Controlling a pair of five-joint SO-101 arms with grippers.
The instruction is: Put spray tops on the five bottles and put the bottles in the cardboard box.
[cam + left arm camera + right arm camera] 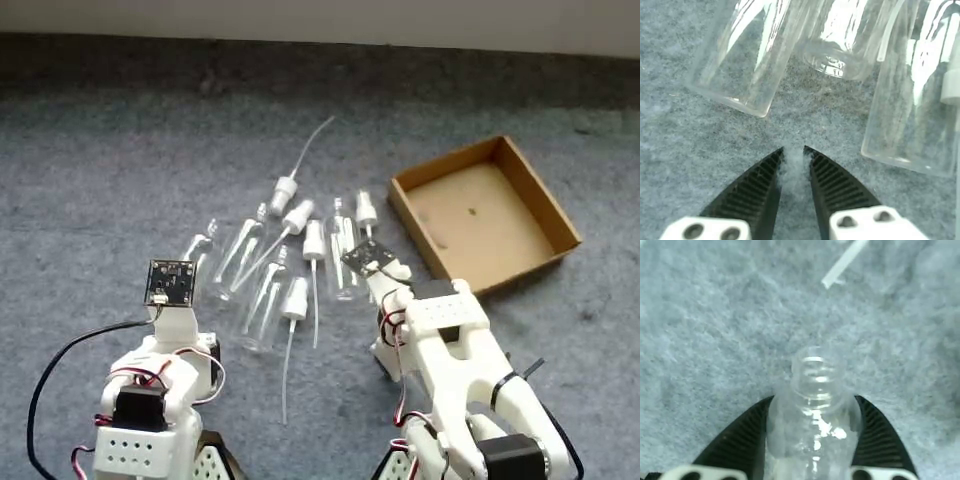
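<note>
Between right jaws, uncapped bottle point(815, 410), apparently gripped

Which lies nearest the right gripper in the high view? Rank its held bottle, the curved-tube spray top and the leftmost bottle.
1. Held bottle, in the right gripper.
2. Curved-tube spray top, farther back, centre.
3. Leftmost bottle, beside the left arm.

Four clear bottles point(197, 250) point(238, 255) point(262, 300) point(343, 262) lie on the worktop point(100, 180), counted from above. Whether the bottle point(815, 390) in the right claw point(813, 400) is one of them, I cannot tell. Five white spray tops point(285, 190) point(298, 213) point(314, 240) point(295, 298) point(366, 208), each with a dip tube. One cardboard box point(480, 215). Two robot arms point(160, 400) point(470, 380).
</note>
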